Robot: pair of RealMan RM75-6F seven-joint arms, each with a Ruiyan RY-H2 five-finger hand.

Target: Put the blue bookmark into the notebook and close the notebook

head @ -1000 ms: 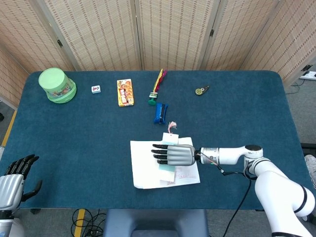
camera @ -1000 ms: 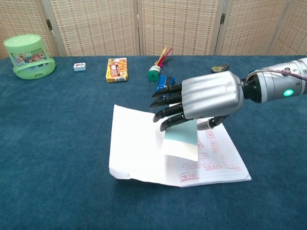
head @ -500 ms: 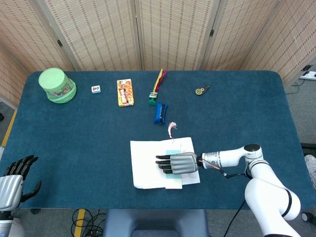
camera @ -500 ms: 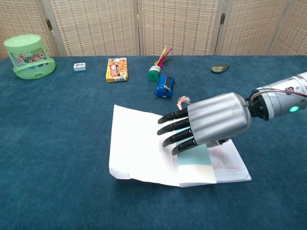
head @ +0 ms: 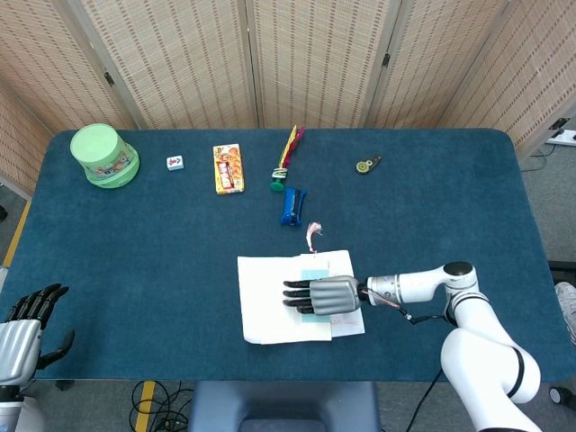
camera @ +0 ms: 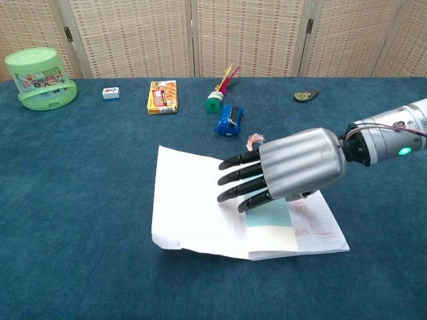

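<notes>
The white notebook (head: 270, 301) (camera: 190, 200) lies open near the table's front edge, its left page slightly raised. My right hand (head: 324, 295) (camera: 293, 167) hovers palm down over the right page, fingers stretched toward the spine. The pale blue bookmark (head: 314, 274) (camera: 272, 223) lies flat on the right page, its upper part tucked under that hand and seemingly pinched there; the thumb is hidden. A pink tassel (head: 313, 232) (camera: 254, 141) lies just beyond the notebook. My left hand (head: 22, 328) hangs off the table's front left corner, holding nothing, fingers apart.
Along the far side stand a green lidded tub (head: 104, 155) (camera: 39, 77), a small white tile (head: 175, 162), a yellow packet (head: 228, 168) (camera: 163, 97), a feathered green toy (head: 283, 166), a blue object (head: 292, 205) (camera: 229, 120) and a small round item (head: 365, 166).
My right hand came down and toward the front edge, laying the hanging bookmark flat on the right page. In the last half second it shifted only slightly. The left hand stayed put.
</notes>
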